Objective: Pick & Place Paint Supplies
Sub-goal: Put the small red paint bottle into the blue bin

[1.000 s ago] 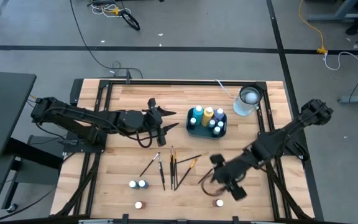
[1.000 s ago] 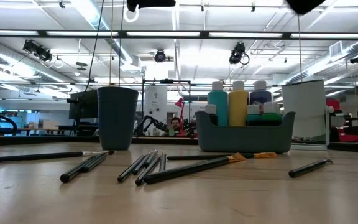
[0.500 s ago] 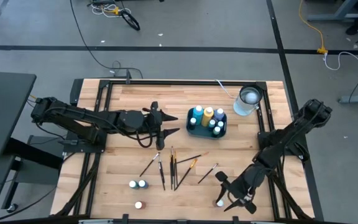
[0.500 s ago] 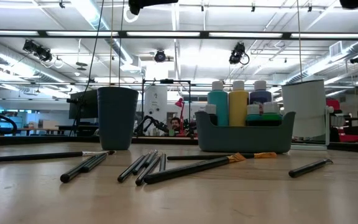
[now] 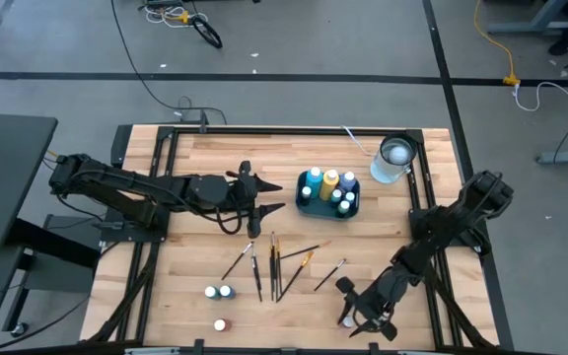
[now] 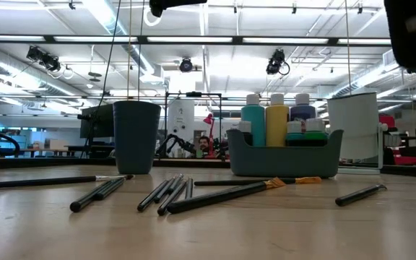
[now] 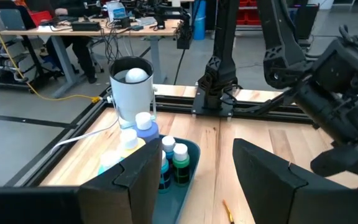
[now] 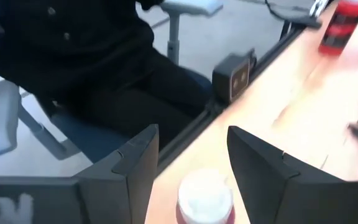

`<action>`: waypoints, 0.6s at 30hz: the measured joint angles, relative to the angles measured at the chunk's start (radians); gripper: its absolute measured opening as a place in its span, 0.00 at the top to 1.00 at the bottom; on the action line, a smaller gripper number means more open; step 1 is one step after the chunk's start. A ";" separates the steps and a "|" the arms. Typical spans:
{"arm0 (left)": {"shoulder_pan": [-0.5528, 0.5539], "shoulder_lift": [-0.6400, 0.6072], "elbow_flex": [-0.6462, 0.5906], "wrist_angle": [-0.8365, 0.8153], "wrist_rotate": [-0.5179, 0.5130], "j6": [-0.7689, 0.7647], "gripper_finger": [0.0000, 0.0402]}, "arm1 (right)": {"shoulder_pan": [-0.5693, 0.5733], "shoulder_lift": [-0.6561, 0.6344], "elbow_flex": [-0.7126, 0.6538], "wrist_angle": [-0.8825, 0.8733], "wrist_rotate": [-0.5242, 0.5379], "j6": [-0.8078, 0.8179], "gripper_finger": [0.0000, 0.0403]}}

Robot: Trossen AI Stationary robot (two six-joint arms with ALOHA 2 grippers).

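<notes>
Near the table's front edge stands a red bottle with a white cap. My right gripper hangs low over it, open, a finger on either side of the cap and no touch showing. Other small bottles and a red one stand at the front left. Several dark-handled brushes lie flat in the middle. A blue caddy holds more bottles. My left gripper hovers open just left of the caddy, high above the table.
A white cup stands at the far right, and a dark cup shows in the low view. A small camera sits on the front edge. Beyond it a person in dark clothes sits on a chair.
My right gripper has come down from above the brushes toward the table's near edge and now hangs low at the red bottle by the front edge. It has tipped closer to level. Its fingers have stayed open. The bottles and brushes have not moved.
</notes>
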 joint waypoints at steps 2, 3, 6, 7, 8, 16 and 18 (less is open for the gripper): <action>0.000 0.000 0.000 0.000 0.000 0.000 0.48 | 0.000 0.021 0.000 -0.002 0.000 0.035 0.52; 0.000 0.000 0.000 0.000 0.000 0.000 0.48 | 0.000 0.031 0.000 0.001 0.000 0.045 0.52; 0.000 0.000 0.000 0.000 0.000 0.000 0.48 | 0.000 0.049 0.000 -0.002 0.000 0.056 0.52; 0.000 0.000 0.000 0.000 0.000 0.001 0.48 | 0.000 0.053 0.000 0.005 0.000 0.054 0.52; 0.000 0.000 0.000 0.000 0.000 0.001 0.48 | 0.000 0.054 0.000 0.008 0.004 0.047 0.53; 0.000 0.000 0.000 0.000 0.000 0.001 0.48 | 0.000 0.054 0.000 0.014 0.007 0.045 0.71; 0.000 0.000 0.000 0.000 0.000 0.001 0.48 | -0.001 0.054 0.000 0.020 0.011 0.065 0.73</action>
